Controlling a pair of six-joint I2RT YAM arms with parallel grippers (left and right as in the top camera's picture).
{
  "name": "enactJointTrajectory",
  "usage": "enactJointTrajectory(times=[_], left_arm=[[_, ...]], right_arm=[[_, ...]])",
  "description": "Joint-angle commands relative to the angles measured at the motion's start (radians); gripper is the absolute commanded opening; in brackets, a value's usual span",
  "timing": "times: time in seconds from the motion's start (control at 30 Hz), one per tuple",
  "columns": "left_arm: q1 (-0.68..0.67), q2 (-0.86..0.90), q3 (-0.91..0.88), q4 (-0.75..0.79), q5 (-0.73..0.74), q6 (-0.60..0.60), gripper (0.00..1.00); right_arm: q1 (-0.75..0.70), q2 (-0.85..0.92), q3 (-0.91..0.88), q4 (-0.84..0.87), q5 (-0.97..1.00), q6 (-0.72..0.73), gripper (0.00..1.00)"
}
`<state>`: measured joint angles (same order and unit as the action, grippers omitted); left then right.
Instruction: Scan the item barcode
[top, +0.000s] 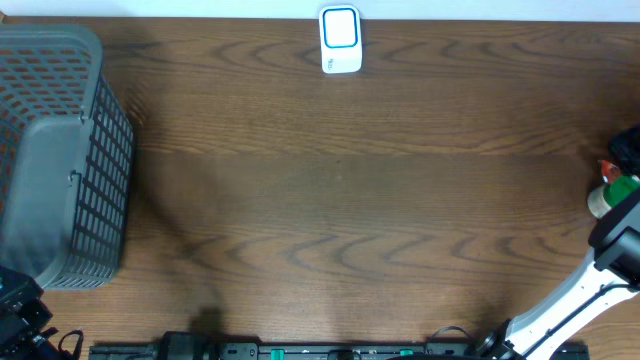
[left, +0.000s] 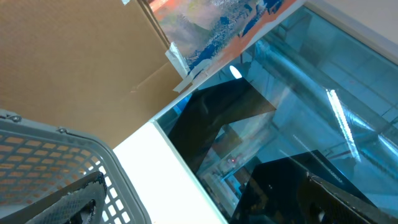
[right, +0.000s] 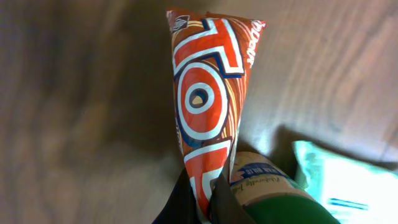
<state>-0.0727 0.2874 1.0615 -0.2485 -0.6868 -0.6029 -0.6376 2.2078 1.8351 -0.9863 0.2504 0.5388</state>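
Observation:
The item is a red and orange snack bag (right: 208, 99) with white lettering. My right gripper (right: 211, 194) is shut on one end of it, and the bag sticks out past the fingertips over the wooden table. No barcode shows on the face in view. In the overhead view only a bit of the red bag (top: 607, 168) shows at the right edge. The white scanner (top: 340, 40) with a blue-framed window stands at the far middle of the table. My left gripper (left: 202, 208) is open with nothing between its fingers (left: 68, 199), off the table's near left corner.
A grey mesh basket (top: 60, 160) fills the left side. A green-lidded jar (right: 273, 193) presses against the held bag, and a pale green packet (right: 348, 186) lies beside it. The right arm (top: 600, 285) reaches in from the near right. Cardboard (left: 74, 56) faces the left wrist.

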Motion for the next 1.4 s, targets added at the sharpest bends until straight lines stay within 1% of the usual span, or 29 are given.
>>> enactJointTrajectory(times=[0.0, 0.03, 0.07, 0.1, 0.13, 0.17, 0.2, 0.3, 0.5, 0.63, 0.83, 1.0, 1.03, 1.2, 1.27, 1.3, 1.37], left_arm=[[0.004, 0.006, -0.011, 0.0, 0.005, -0.002, 0.98], [0.004, 0.006, -0.011, 0.0, 0.005, -0.002, 0.98], [0.004, 0.006, -0.011, 0.0, 0.005, -0.002, 0.98], [0.004, 0.006, -0.011, 0.0, 0.005, -0.002, 0.98], [0.004, 0.006, -0.011, 0.001, 0.005, -0.002, 0.98], [0.004, 0.006, -0.011, 0.003, 0.005, -0.002, 0.98], [0.004, 0.006, -0.011, 0.005, 0.005, -0.002, 0.98], [0.004, 0.006, -0.011, 0.012, 0.005, -0.002, 0.98], [0.004, 0.006, -0.011, 0.021, 0.005, -0.002, 0.98], [0.004, 0.006, -0.011, 0.025, 0.005, -0.002, 0.98], [0.004, 0.005, -0.01, 0.031, 0.005, -0.002, 0.98], [0.004, 0.005, -0.01, 0.034, 0.005, -0.001, 0.98], [0.004, 0.005, -0.01, 0.034, 0.005, -0.001, 0.98], [0.004, 0.005, -0.01, 0.034, 0.005, -0.002, 0.98], [0.004, 0.005, -0.011, 0.034, 0.005, -0.002, 0.98], [0.004, 0.005, -0.01, 0.034, 0.005, -0.002, 0.98], [0.004, 0.005, -0.01, 0.034, 0.005, -0.002, 0.98]], right_arm=[[-0.051, -0.011, 0.007, -0.003, -0.055, 0.059, 0.17], [-0.061, -0.014, 0.016, -0.014, -0.084, 0.059, 0.4], [-0.069, -0.019, 0.026, -0.022, -0.124, 0.059, 0.57], [-0.076, -0.027, 0.038, -0.027, -0.175, 0.058, 0.68], [-0.079, -0.036, 0.05, -0.031, -0.215, 0.053, 0.74], [-0.083, -0.049, 0.069, -0.037, -0.27, 0.046, 0.79], [-0.083, -0.062, 0.09, -0.046, -0.312, 0.041, 0.81], [-0.073, -0.116, 0.174, -0.08, -0.397, 0.019, 0.84], [0.009, -0.293, 0.327, -0.106, -0.529, -0.095, 0.88], [0.098, -0.461, 0.358, -0.1, -0.54, -0.103, 0.9], [0.24, -0.731, 0.357, -0.072, -0.54, -0.103, 0.99], [0.264, -0.907, 0.357, -0.097, -0.539, -0.111, 0.99], [0.264, -0.947, 0.357, -0.135, -0.532, -0.138, 0.99], [0.264, -1.038, 0.356, -0.32, -0.53, -0.253, 0.98], [0.264, -1.062, 0.348, -0.405, -0.539, -0.329, 0.92], [0.264, -1.075, 0.334, -0.43, -0.541, -0.358, 0.88], [0.264, -1.101, 0.293, -0.449, -0.542, -0.398, 0.84]])
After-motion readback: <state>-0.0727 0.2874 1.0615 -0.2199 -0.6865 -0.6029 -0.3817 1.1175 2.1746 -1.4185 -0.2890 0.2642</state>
